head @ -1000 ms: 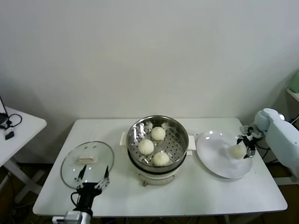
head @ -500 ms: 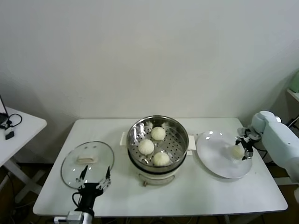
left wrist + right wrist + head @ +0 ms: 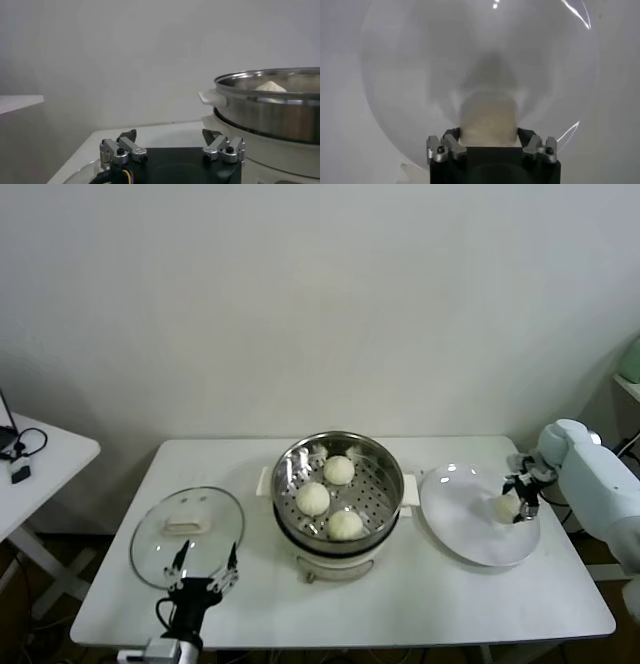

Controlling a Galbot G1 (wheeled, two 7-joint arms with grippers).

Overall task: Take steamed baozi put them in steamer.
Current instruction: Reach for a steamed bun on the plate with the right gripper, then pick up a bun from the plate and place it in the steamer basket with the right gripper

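Note:
Three steamed baozi (image 3: 313, 499) lie in the shiny steamer (image 3: 290, 459) at the table's middle; one baozi top (image 3: 270, 86) peeks over the steamer rim (image 3: 270, 107) in the left wrist view. A fourth baozi (image 3: 504, 507) sits on the white plate (image 3: 465, 524) at the right. My right gripper (image 3: 512, 505) reaches down over the plate's right side. In the right wrist view its open jaws stand on both sides of this baozi (image 3: 487, 117), right gripper (image 3: 487, 135) just starting to close. My left gripper (image 3: 205, 569) stands open at the front left, left gripper (image 3: 170, 136) holding nothing.
A round glass lid (image 3: 190, 529) lies flat left of the steamer, just behind my left gripper. A small side table (image 3: 40, 454) with cables stands at the far left. The plate (image 3: 410, 75) lies close to the table's right edge.
The right gripper's jaws have just started to close from wide open around the baozi on the plate. The baozi and hand shifted slightly. The left arm stayed put.

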